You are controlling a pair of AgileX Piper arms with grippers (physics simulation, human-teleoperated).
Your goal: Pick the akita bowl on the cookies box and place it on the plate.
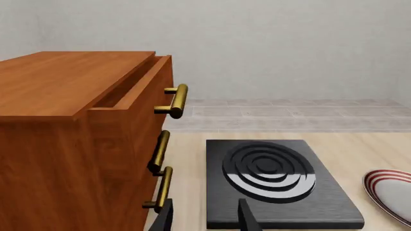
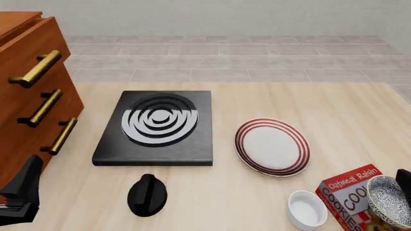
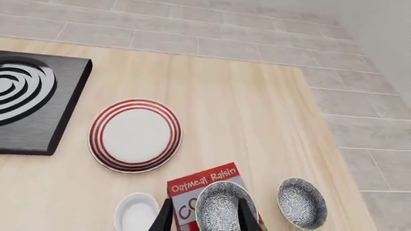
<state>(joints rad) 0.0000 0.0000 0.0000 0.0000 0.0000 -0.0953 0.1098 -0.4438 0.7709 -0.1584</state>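
Observation:
The akita bowl [image 3: 222,206], dark with white speckles, rests on the red cookies box [image 3: 204,182] near the table's front right; in the front view the bowl [image 2: 389,199] sits on the box [image 2: 350,192] at the picture's lower right edge. My right gripper [image 3: 205,219] hovers above it, open, one finger showing on each side of the bowl. The red-ringed white plate [image 2: 272,146] lies apart from the box, toward the table's middle, and nothing is on it. My left gripper [image 1: 205,220] is open and holds nothing, at the front left beside the cabinet.
A black stove [image 2: 157,127] with grey rings lies left of the plate. A wooden drawer cabinet [image 2: 29,96] stands at far left, its top drawer slightly open. A plain white bowl [image 2: 307,210] sits left of the box, a second speckled bowl [image 3: 301,202] right of it. A black round object [image 2: 147,194] lies at the front.

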